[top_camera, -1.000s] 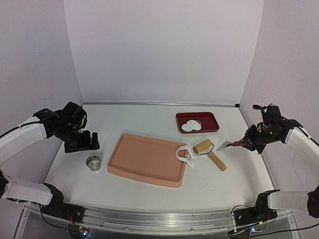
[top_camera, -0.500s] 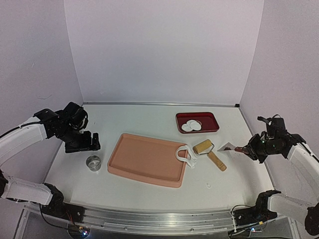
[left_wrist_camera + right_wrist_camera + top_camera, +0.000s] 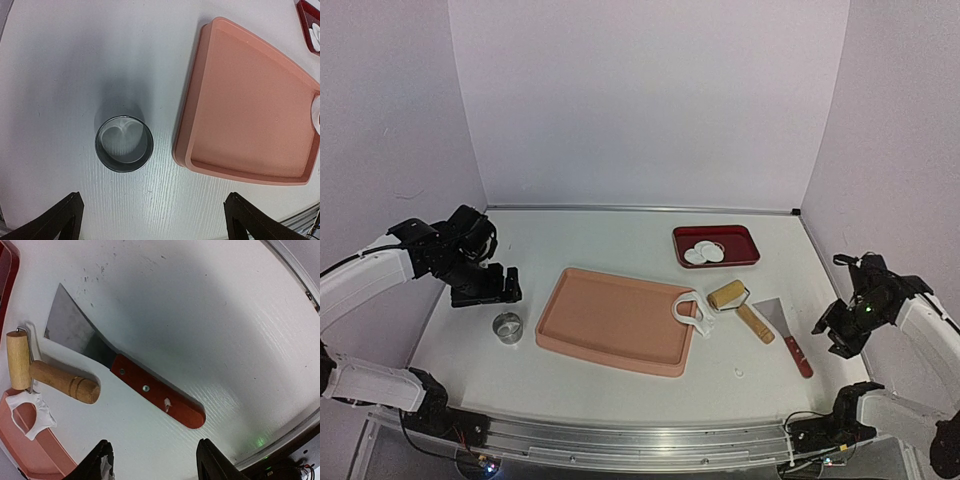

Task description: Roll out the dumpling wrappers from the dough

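Three wrappers point(image 3: 704, 252), as best the top view shows, lie overlapping in one red tray point(image 3: 742, 248) just beyond the pink tray's point(image 3: 610, 320) far right corner. One piece of dough point(image 3: 687, 309), a holed scrap strip, lies over the pink tray's right rim. Its long axis slants across that rim, with the loop on the tray side and the tail pointing out toward the near right. One roller point(image 3: 740, 306) sits just right of the dough, drum at the far end and wooden handle pointing near-right. One scraper point(image 3: 787, 336) lies flat farther right of the pink tray, roughly parallel to the roller's handle, blade toward the far side and red handle toward the near right. One ring cutter point(image 3: 124, 144) stands open end up just off the pink tray's left side. The left gripper point(image 3: 152, 196) hangs over the cutter, fingers spread wide and holding nothing. The right gripper point(image 3: 152, 446) is spread too and empty, clear of the scraper's handle.
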{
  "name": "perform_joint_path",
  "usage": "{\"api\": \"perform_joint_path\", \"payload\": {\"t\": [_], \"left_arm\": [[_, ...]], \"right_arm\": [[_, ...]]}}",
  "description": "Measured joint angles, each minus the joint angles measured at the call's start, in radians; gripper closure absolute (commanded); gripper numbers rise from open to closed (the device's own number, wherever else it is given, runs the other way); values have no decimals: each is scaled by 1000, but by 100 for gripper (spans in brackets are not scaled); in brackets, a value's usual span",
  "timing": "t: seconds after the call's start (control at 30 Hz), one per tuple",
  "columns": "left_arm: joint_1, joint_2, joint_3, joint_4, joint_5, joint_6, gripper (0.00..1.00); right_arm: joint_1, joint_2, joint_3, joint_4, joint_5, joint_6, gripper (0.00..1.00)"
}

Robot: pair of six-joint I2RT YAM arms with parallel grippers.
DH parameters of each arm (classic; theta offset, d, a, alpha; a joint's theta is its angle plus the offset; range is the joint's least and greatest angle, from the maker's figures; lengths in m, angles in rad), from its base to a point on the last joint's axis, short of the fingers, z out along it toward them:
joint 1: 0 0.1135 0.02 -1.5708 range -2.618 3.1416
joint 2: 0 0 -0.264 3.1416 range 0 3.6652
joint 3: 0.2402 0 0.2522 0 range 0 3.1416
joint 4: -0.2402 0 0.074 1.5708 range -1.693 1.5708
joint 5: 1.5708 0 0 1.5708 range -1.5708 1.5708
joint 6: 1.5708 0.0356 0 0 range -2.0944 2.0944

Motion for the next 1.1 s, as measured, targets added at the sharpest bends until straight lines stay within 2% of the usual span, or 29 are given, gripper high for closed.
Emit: {"api": "perform_joint_path", "payload": {"t": [0.2,0.37,0.47,0.57,0.87,1.1], "left_arm": [[-10,-3,0,0,0,0,0],[-16,-6,0,0,-1,0,0],[-18,-6,0,0,-1,0,0],[-18,-6,0,0,-2,0,0],[-22,-6,0,0,-8,0,0],[-22,-5,0,0,-8,0,0]], "right_arm": [[0,-13,12,-53,21,-9,38],[0,-18,80,-100,40,-25,30],[0,-10,155,-128,53,-51,18],[0,10,242,-146,60,-79,2],[0,129,604,-187,37,-193,2],[0,150,790,-188,12,-239,2]]}}
